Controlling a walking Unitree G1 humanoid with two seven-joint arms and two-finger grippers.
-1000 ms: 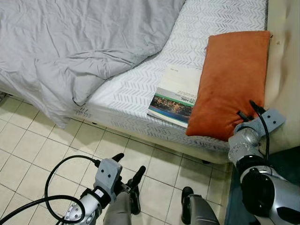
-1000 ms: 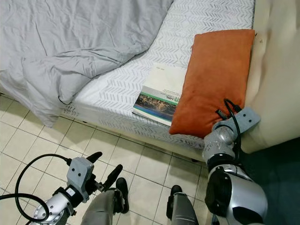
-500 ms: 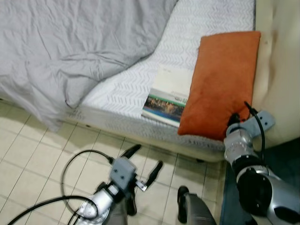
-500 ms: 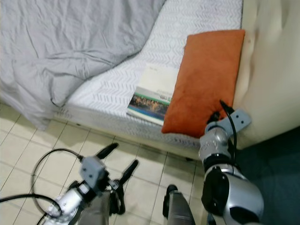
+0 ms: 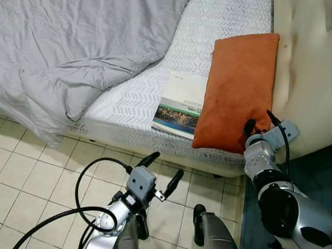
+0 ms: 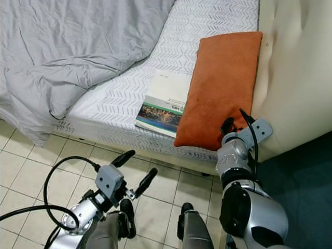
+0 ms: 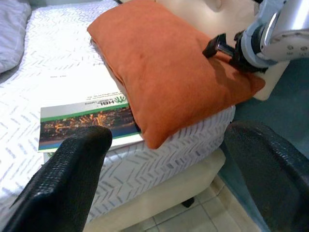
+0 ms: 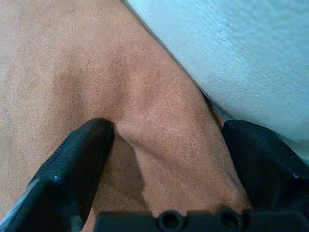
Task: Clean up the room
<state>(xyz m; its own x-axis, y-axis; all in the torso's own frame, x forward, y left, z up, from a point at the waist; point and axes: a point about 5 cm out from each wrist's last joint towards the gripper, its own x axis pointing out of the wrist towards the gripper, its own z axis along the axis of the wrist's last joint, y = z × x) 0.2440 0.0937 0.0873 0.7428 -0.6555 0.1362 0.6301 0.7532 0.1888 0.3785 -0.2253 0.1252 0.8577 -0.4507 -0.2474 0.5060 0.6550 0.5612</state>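
Note:
An orange pillow (image 5: 236,88) lies on the bed by the cream headboard (image 5: 306,67), overlapping a book (image 5: 181,106) with a landscape photo on its cover. My right gripper (image 5: 257,127) is at the pillow's near right corner. It is open, and in the right wrist view its fingers (image 8: 77,164) straddle a fold of the orange fabric (image 8: 96,63). My left gripper (image 5: 162,168) hangs open over the tiled floor in front of the bed. In the left wrist view it points at the pillow (image 7: 159,67) and the book (image 7: 82,116).
A crumpled grey duvet (image 5: 78,52) covers the left of the bed and droops over its edge. The white patterned sheet (image 5: 135,98) is bare around the book. Beige tiles (image 5: 31,176) lie before the bed, and a dark teal wall (image 5: 316,171) is at the right.
The view has shifted while I moved. My right gripper has stayed at the pillow's near corner. My left gripper has risen and moved toward the bed, still open.

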